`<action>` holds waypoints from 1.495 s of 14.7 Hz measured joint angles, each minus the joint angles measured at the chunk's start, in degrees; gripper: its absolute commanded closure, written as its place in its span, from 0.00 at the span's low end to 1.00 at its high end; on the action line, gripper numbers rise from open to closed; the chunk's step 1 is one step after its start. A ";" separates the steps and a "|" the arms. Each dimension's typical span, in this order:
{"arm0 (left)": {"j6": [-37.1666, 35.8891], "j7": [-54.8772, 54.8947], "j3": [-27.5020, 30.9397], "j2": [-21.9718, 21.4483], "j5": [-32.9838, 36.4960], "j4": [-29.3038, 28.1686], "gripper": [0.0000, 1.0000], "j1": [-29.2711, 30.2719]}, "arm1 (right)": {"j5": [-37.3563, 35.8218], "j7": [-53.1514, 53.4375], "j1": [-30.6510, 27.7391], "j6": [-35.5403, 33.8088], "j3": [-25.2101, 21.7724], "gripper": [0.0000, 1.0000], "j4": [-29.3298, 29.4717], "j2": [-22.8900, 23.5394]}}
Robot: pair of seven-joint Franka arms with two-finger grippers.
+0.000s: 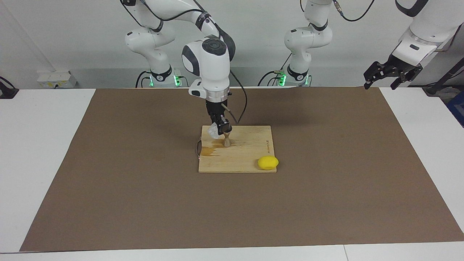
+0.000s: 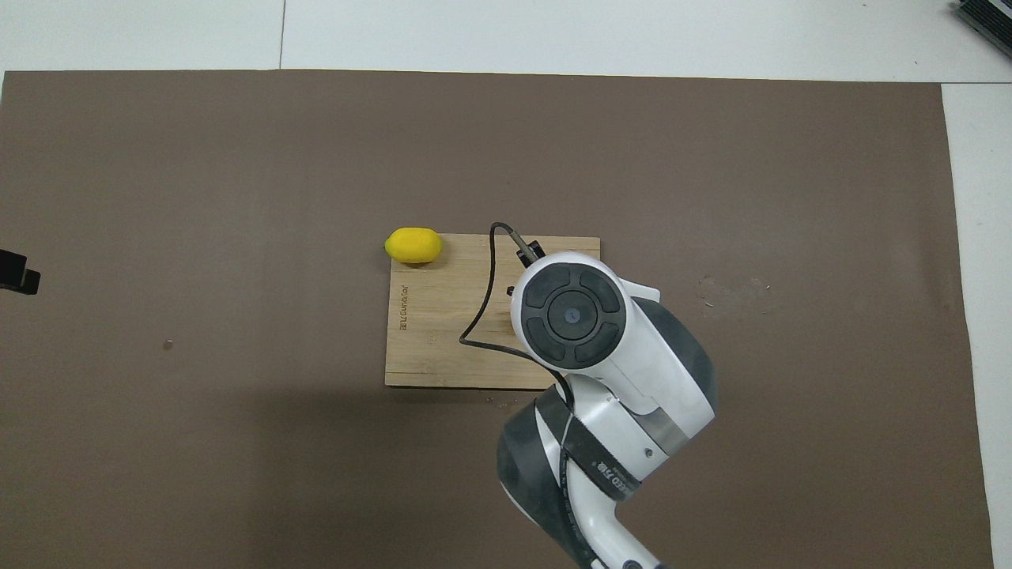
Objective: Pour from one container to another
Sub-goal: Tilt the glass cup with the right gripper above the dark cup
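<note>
Right pincer [image 1: 220,129] is clamped on the clear glass cup [image 1: 213,131], holding it tilted just above the wooden board [image 1: 250,152], its mouth angled toward the metal jigger [image 1: 227,139], which stands upright on the board just beside the cup and toward the left arm's end of it. Cup and jigger look touching or nearly so in the facing view; can't tell which. In the overhead view the right arm's wrist covers both, so the lip alignment can't be checked from there. Judging by the tilt, this is the pour step itself, mid-tip or near its end; can't see whether anything remains in the cup. There is a darker wet-looking stain on the board [image 1: 210,151] just farther from the robots than the cup and jigger, so some liquid seems to have missed. Next move likely calls for holding the cup's lip right over the jigger's small top cone, a slow wrist roll, no sideways push, since the narrow-waisted jigger would tip easily, then rolling the cup back upright and setting it down on the board clear of the jigger. Yellow lemon [image 1: 268,162] sits at the board's corner farther from the robots, toward the left arm's end, well clear. Left pincer [image 1: 389,72] has its fingers apart, empty, waiting up off the counter's [image 1: 43,145] left-arm end
</note>
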 measured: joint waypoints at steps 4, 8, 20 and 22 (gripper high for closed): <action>0.23 -0.75 -0.03 0.00 0.00 -0.03 0.00 -0.67 | -2.86 0.00 0.65 0.00 0.06 0.93 -0.95 -0.55; 0.51 -0.88 0.01 0.00 0.01 -0.03 0.00 -0.79 | -4.79 0.00 1.47 0.20 0.13 0.92 -1.84 -1.42; 0.54 -1.40 4.20 -0.15 0.02 -0.03 0.00 -4.50 | -4.93 0.00 1.92 2.34 0.13 0.92 -3.66 -1.75; 0.54 -1.41 4.26 -0.19 0.03 -0.03 0.00 -4.50 | -5.41 0.00 1.93 2.73 0.14 0.92 -4.28 -1.98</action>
